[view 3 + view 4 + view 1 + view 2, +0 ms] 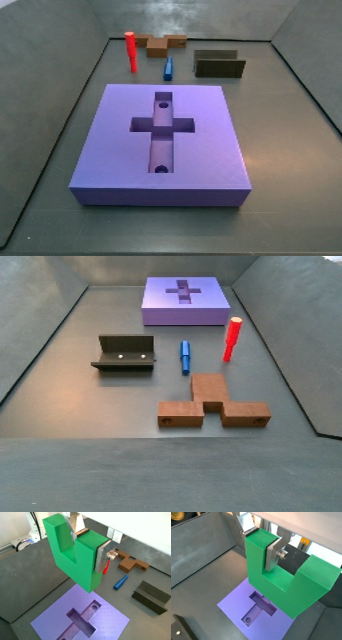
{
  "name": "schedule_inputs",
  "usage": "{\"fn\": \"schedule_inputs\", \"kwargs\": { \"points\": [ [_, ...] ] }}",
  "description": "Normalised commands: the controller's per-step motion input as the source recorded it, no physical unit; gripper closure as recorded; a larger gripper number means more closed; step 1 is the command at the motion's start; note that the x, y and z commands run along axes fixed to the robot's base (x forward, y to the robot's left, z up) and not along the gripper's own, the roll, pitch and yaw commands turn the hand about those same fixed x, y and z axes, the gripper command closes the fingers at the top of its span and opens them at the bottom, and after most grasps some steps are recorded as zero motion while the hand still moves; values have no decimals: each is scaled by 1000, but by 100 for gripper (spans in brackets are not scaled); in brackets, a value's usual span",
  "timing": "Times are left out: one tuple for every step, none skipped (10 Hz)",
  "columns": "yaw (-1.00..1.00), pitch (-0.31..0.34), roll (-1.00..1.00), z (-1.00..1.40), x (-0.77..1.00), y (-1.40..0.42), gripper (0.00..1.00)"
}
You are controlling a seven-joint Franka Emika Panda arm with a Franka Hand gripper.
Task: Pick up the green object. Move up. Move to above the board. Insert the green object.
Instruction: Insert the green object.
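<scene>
My gripper (89, 547) is shut on one prong of the bright green U-shaped object (77, 559), with one silver finger in the notch and the other on the prong's outer face. It holds the object in the air, prongs up; both also show in the other wrist view, the gripper (258, 544) and the green object (284, 587). The purple board (73, 619) with its cross-shaped recess lies below in both wrist views (238, 604). Both side views show the board (120, 150) (160, 311). Neither shows the gripper or the green object.
On the dark floor beyond the board are an upright red peg (131, 52), a blue peg (168, 69), a brown block (166, 44) and a dark olive block (221, 65). Grey walls enclose the floor.
</scene>
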Motion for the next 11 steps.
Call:
{"fn": "schedule_inputs", "kwargs": {
  "points": [
    [-211,-114,3,-949,3,-763,100],
    [-97,-96,0,-1000,397,-271,100],
    [0,-101,-73,-969,583,0,100],
    [157,-91,-99,-949,726,111,100],
    [306,-129,-124,-869,586,329,100],
    [369,-201,0,-680,403,200,100],
    [343,-240,153,-334,360,0,100],
    [257,-139,271,-437,300,-177,100],
    [74,0,189,-466,291,-174,100],
    [0,0,280,-400,269,-149,100],
    [-91,34,221,-460,140,-40,100]
  ]
}}
